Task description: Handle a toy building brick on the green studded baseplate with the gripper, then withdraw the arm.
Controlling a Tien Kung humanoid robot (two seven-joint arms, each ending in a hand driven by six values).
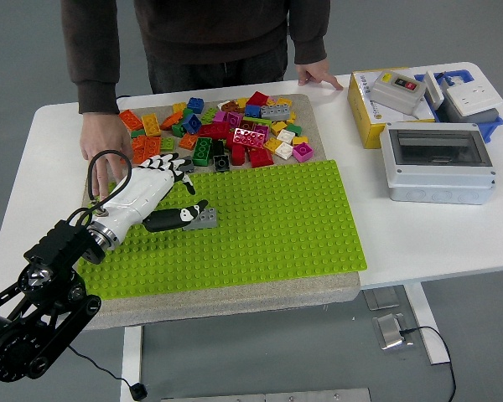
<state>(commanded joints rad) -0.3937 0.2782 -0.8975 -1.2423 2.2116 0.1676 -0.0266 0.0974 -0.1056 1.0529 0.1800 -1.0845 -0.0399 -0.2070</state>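
A grey brick sits on the green studded baseplate, in its left part. My left hand, white with black fingertips, reaches in from the lower left over the baseplate. Its thumb is held above the plate with the tip over the brick's left end. The other fingers are spread out beyond the brick, near the plate's far edge, and hold nothing. The right arm is not in view.
A heap of loose coloured bricks lies on the mat behind the baseplate. A person stands at the far side, one hand flat on the mat's left edge, the other hand on the table. Electrical boxes stand at the right.
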